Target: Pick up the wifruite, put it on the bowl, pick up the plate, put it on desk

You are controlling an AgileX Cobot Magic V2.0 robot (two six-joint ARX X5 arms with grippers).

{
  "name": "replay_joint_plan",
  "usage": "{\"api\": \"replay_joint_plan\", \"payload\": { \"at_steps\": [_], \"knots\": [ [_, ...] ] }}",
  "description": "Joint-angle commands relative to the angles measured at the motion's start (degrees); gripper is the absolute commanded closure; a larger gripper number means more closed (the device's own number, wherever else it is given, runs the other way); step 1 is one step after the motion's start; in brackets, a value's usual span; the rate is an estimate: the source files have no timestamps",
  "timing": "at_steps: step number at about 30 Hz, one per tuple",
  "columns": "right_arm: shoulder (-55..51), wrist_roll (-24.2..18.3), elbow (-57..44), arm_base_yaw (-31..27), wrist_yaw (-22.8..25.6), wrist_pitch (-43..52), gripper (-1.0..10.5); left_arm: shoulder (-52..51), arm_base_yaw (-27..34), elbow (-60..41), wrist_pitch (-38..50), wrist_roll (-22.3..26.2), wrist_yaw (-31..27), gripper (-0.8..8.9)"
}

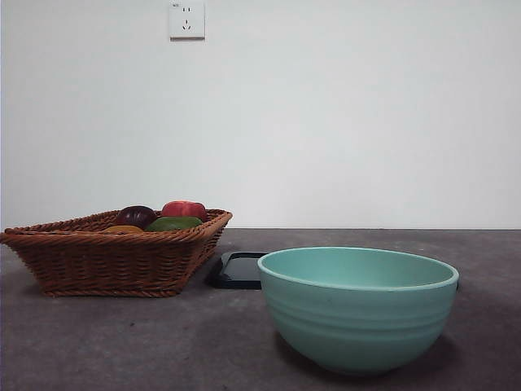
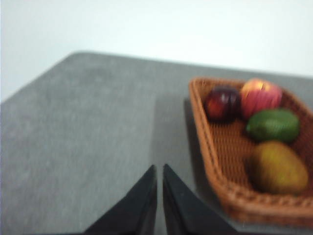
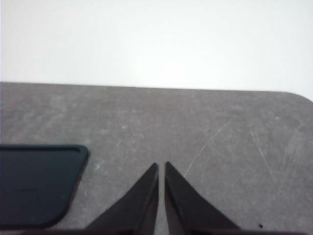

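Note:
The wifruite (image 2: 277, 167), a small orange-yellow fruit, lies in a brown wicker basket (image 2: 222, 161); in the front view only its top (image 1: 122, 230) shows over the basket rim (image 1: 114, 257). The pale teal bowl (image 1: 358, 305) stands empty at the front right of the desk (image 1: 122, 342). A dark flat plate (image 1: 240, 270) lies behind the bowl and also shows in the right wrist view (image 3: 36, 183). My left gripper (image 2: 159, 169) is shut and empty over bare desk beside the basket. My right gripper (image 3: 161, 166) is shut and empty beside the plate.
The basket also holds a dark purple fruit (image 2: 222, 103), a red fruit (image 2: 260, 97) and a green fruit (image 2: 273, 125). A white wall with a socket (image 1: 186, 19) stands behind the desk. Neither arm shows in the front view.

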Motion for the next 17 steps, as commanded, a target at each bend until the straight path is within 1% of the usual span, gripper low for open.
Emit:
{"api": "replay_joint_plan", "payload": {
  "at_steps": [1, 4, 5, 8, 10, 12, 14, 17],
  "knots": [
    [-0.1, 2.5, -0.3, 0.0, -0.2, 1.0, 9.3, -0.1, 0.1, -1.2, 2.7, -1.3, -0.2, 7.95],
    [-0.1, 6.2, -0.3, 0.0, -0.9, 0.8, 9.3, -0.1, 0.1, -1.2, 3.2, -1.9, 0.2, 7.95],
    [-0.1, 8.2, -0.3, 0.0, -2.3, 0.3, 9.3, -0.1, 0.1, -1.2, 3.1, -3.0, 0.5, 7.95],
    [-0.1, 11.5, -0.3, 0.0, -5.9, -0.2, 9.3, -0.1, 0.1, -1.1, 2.6, -5.8, 0.7, 7.96],
    [-0.1, 13.8, -0.2, 0.0, -7.2, -0.7, 9.4, 0.0, 0.1, -0.8, 1.6, -6.9, 0.7, 7.96],
    [0.1, 16.0, -0.1, 0.0, -7.7, -0.8, 9.4, 0.1, 0.0, -0.2, 0.5, -7.6, 0.7, 7.96],
    [0.5, 19.7, 0.3, 0.0, -7.8, -1.0, 9.4, 0.2, 0.0, 0.5, 0.0, -9.7, 1.0, 7.96],
    [1.9, 22.4, 1.5, 0.0, -9.2, -1.0, 9.4, 0.3, -0.1, 1.6, 0.1, -11.8, 2.6, 7.96]
  ]
}}
